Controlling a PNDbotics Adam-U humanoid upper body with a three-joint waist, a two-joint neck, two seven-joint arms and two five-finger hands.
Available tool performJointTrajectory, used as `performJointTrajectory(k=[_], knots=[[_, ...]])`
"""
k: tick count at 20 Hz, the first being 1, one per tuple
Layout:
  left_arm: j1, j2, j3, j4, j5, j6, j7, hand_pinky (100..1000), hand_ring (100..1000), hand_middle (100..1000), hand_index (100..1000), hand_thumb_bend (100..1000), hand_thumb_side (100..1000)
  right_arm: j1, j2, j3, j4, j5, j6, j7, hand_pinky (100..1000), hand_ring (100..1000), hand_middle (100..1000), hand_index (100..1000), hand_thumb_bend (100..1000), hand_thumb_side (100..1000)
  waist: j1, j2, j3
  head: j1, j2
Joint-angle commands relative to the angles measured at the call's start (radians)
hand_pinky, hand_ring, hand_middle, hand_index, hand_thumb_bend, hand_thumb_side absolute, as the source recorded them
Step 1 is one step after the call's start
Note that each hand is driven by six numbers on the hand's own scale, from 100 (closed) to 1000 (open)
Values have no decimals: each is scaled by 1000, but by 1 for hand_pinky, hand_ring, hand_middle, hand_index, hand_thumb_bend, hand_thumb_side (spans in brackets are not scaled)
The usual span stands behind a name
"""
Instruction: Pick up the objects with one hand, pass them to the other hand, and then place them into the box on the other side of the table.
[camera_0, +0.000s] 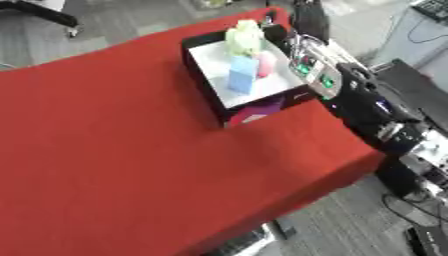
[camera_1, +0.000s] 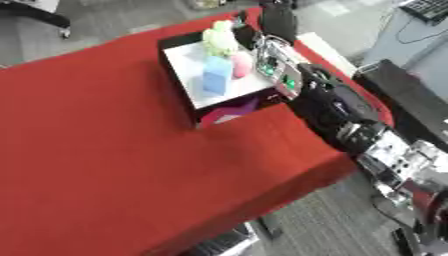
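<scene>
Red table (camera_0: 131, 150) fills most of the view, bare on the left side. Box (camera_0: 203, 75) sits at the far right w/ white floor; inside: blue block (camera_0: 242, 74), green toy (camera_0: 245, 37) behind it, pink item (camera_0: 267, 64) just beside the block. Right arm (camera_1: 337, 107) runs along the box's right edge; hand (camera_1: 278, 22) at the far end, fingers can't be made out. Left hand isn't visible.
</scene>
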Motion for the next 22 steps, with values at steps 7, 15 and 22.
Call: performJointTrajectory(k=[7, 15, 22], knots=[[56, -44, 33, -79, -55, 57, 84, 684, 569, 561, 671, 100, 548, 215, 74, 51, -567, -99, 118, -502, 566, 1000, 725, 1000, 100, 607, -19, -23, -31, 177, -3], [130, -143, 47, -135, -97, 138, 193, 692, 597, 591, 690, 100, 637, 281, 312, 105, -664, 188, -175, -565, 577, 1000, 681, 1000, 100, 524, -25, -28, -54, 378, -3], [169, -169, 41, -160, -106, 164, 206, 684, 591, 584, 690, 100, 669, 274, 463, 173, -664, 279, -282, -565, 561, 1000, 652, 1000, 100, 600, -21, -24, -61, 462, -3]])
